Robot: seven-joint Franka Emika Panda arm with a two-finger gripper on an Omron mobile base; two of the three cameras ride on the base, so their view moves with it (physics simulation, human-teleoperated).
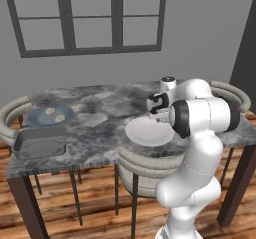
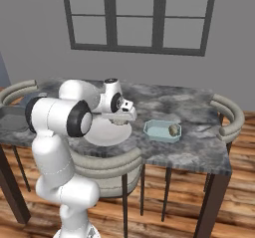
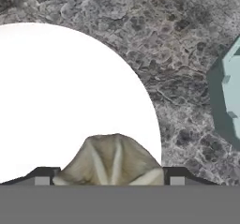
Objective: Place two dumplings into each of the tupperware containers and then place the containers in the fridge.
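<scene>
The claw [image 2: 121,120] hung low over the white plate [image 2: 107,132] on the grey marble table [image 2: 189,152]. In the hand view a tan pleated dumpling [image 3: 111,160] sat right between the two finger tips [image 3: 42,176], over the plate's right part. The fingers stood wide on both sides of it, and they seemed to grasp it, though I could not tell if the pads really touched it. In the right base view the same dumpling showed as a small beige lump just under the claw.

To the right of the claw, near but apart from the plate, stood the pale blue tupperware container [image 2: 160,131], and one dumpling [image 2: 174,129] already lay inside it at the far right end. Far to the left of the claw, at the other end of the table, was the dark grey tupperware container [image 1: 40,142]. Just behind it was a round blue-grey plate [image 1: 39,118] with two dumplings [image 1: 50,111] on it. Curved pale chairs [image 1: 145,165] stood around the table, one of them just below the claw at the near edge.
</scene>
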